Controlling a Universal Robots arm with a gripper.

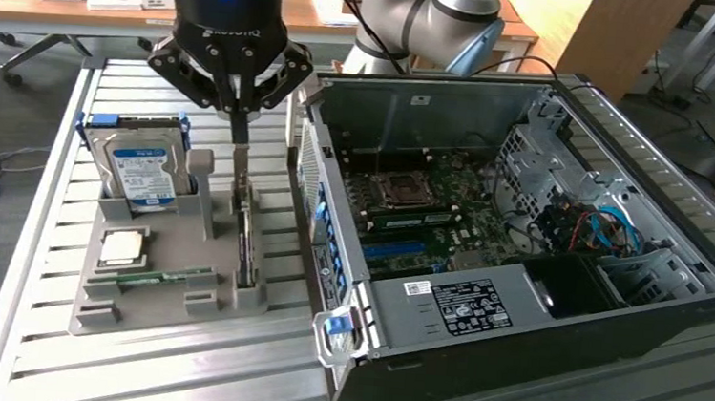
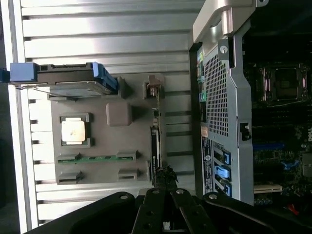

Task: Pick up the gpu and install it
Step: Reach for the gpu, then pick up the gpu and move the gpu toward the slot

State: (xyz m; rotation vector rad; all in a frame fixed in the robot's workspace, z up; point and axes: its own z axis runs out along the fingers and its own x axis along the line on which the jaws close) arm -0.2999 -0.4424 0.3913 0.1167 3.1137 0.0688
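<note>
The gpu point(image 1: 247, 240) stands on edge in a slot of the grey holder tray point(image 1: 145, 313), a thin dark card with its silver bracket at the far end. My gripper point(image 1: 240, 139) hangs over it with its fingers pressed together, shut, and nothing shows between them. In the wrist view the gpu point(image 2: 157, 141) appears edge-on, and the gripper point(image 2: 165, 173) sits in line with the card's length. The open computer case point(image 1: 655, 310) lies on the exterior view's right, its motherboard point(image 1: 421, 206) exposed.
The tray point(image 2: 97, 146) also holds a blue-labelled hard drive point(image 1: 141, 169), a square silver processor point(image 1: 121, 247) and a narrow green memory stick point(image 1: 160, 278). Everything rests on a slatted metal table point(image 1: 50, 368). The case's side wall point(image 1: 312, 207) rises close beside the gpu's slot.
</note>
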